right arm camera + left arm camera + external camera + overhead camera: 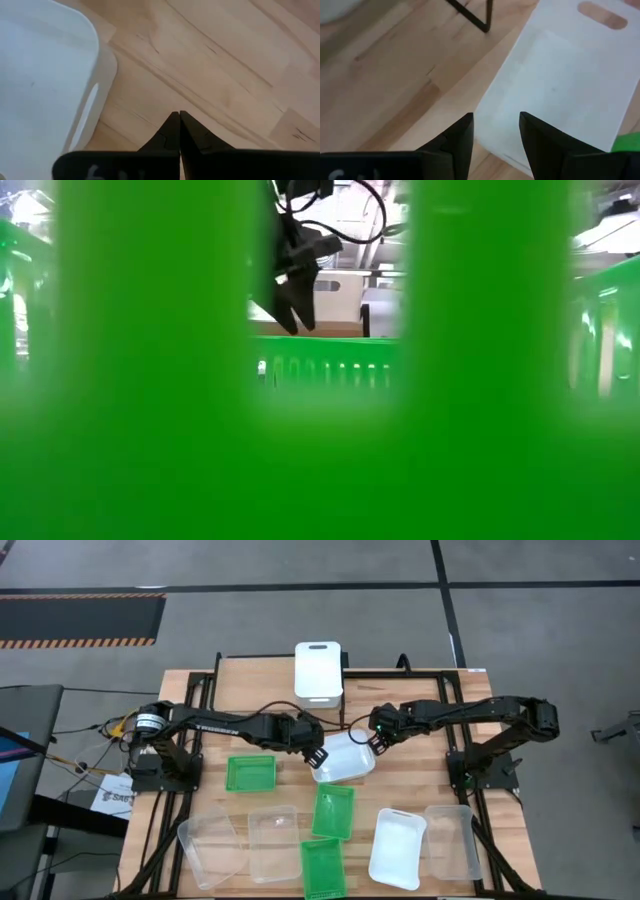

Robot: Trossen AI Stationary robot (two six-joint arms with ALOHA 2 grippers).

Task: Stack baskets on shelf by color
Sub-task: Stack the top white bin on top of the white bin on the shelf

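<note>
Nearest the front edge of the table (190, 690) lies a row of loose baskets: two clear baskets (210, 848) on the left, a green basket (323, 868) at centre front with a second green one (333, 811) just behind it, then a white basket (397, 847) and a further clear basket (451, 839) on the right. A third green basket (251, 772) sits farther back on the left. At mid-table a white basket (344, 759) rests tilted between the two arms. The left gripper (315, 756) is at its left edge with fingers parted; the left wrist view shows them spread over the basket's rim (495, 125), gripping nothing. The right gripper (377, 743) is just beside the same basket's right end, fingers pressed together and empty, over bare wood. At the far edge a white basket (319, 671) sits on the shelf (345, 662), at its right end. In the low view a green basket wall (150, 380) blocks most of the scene.
</note>
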